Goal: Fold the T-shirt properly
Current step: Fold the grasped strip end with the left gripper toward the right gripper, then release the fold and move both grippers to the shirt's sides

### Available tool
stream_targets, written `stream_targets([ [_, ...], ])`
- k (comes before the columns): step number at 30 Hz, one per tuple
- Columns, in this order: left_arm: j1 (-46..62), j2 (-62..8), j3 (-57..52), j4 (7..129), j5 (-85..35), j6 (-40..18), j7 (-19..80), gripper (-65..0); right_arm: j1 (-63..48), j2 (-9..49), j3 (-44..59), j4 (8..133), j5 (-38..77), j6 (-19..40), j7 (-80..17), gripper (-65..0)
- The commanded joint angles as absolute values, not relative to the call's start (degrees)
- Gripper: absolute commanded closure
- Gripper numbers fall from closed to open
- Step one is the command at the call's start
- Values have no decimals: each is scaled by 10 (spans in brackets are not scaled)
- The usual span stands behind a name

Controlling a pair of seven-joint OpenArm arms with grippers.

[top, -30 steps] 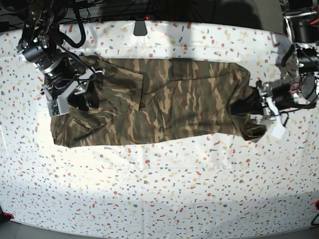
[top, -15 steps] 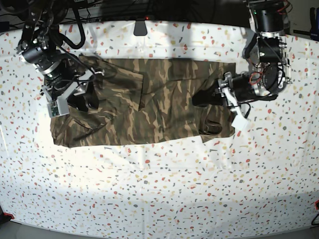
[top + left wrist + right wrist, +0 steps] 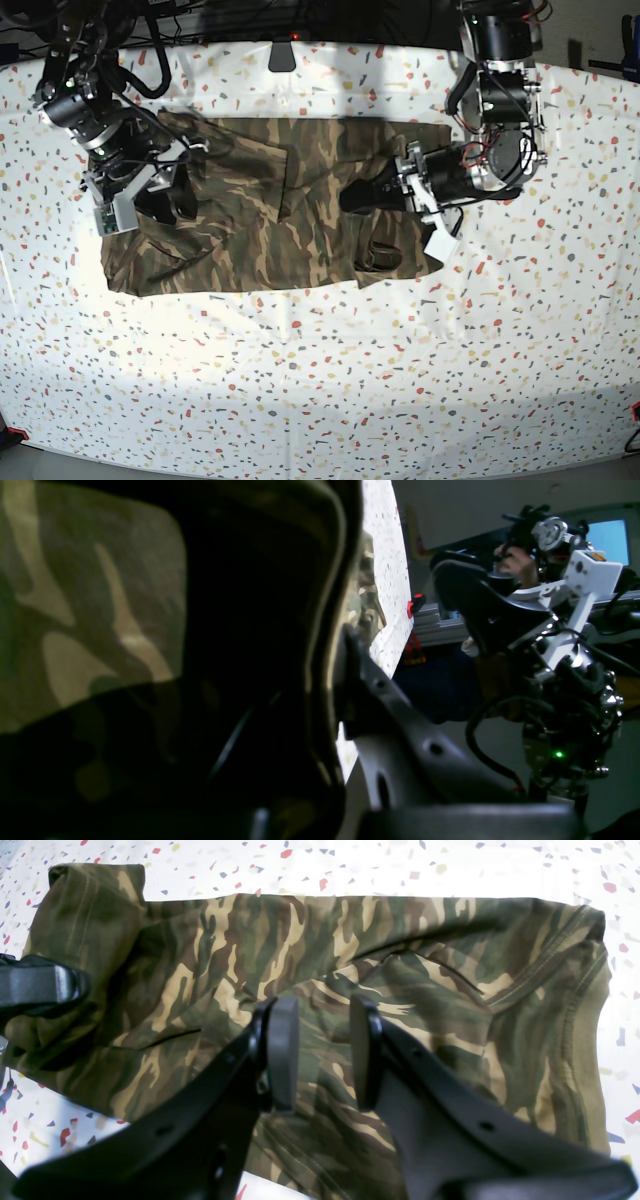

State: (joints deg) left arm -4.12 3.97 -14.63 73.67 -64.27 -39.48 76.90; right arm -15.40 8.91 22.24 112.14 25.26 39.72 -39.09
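T-shirt (image 3: pixel 260 215) lies across the speckled tabletop (image 3: pixel 320 380), its right end doubled back over the body. Left claw (image 3: pixel 362 196) pinched shut on that folded-over end, held above the shirt's middle (wrist cam mostly dark cloth, so exact grip point is hard to see). Right claw (image 3: pixel 317 1050) hovers over the opposite end, jaws partly apart, nothing between them.

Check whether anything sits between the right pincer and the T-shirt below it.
Nothing visible does. The right pincer hangs open directly over the T-shirt, with only camouflage cloth showing between its jaws. Across the shirt, the left pincer, shut on a fold of the cloth, is well clear of that spot.
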Motion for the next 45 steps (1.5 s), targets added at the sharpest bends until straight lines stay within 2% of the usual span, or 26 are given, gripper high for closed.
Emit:
stream_targets([
  [1,-51,43,-145,748,-663,-400,764,0,-149,93,225,1133,260,400,-377,-182],
  [3,-51,44,-145,748,-662,-400,765,-5,-149,93,225,1133,260,400,-376,-182],
  [6,-51,45,-145,748,-667,-400,764,-218,-149,94,225,1133,260,400,-375,-182],
  [8,-50,49,-145,748,-689,-400,765,-289,-149,93,225,1133,260,400,-375,-182],
  [11,-51,62,-145,748,-729,-400,769,-292,-149,93,225,1133,260,400,-375,-182],
  [19,-61,69,-145,748,-737,-400,773,-292,-149,94,225,1133,275,400,-363,-183],
  [22,-85,55,-145,748,-798,-400,800,-292,-147,94,225,1133,290,400,-334,-183],
  [25,-116,42,-145,748,-850,-400,800,-292,-127,94,242,1133,289,400,-363,-183],
  [26,-127,37,-145,748,-850,-400,800,-292,-117,94,254,1133,289,400,-383,-187],
  [28,-148,27,-145,748,-850,-400,800,-292,-96,96,286,1133,297,400,-433,-250],
  [31,-173,20,-145,749,-850,-400,800,-292,-90,118,340,1132,352,400,-462,-369],
  [32,-179,20,-145,749,-850,-400,800,-292,-90,128,357,1132,352,400,-465,-390],
  [34,-189,20,-145,749,-850,-400,800,-292,-90,148,394,1131,347,400,-484,-391],
  [38,-201,20,-145,749,-850,-400,800,-292,-90,197,452,1098,349,356,-555,-390],
  [45,-209,21,-145,749,-850,-400,800,-292,-65,277,472,898,460,367,-577,-390],
])
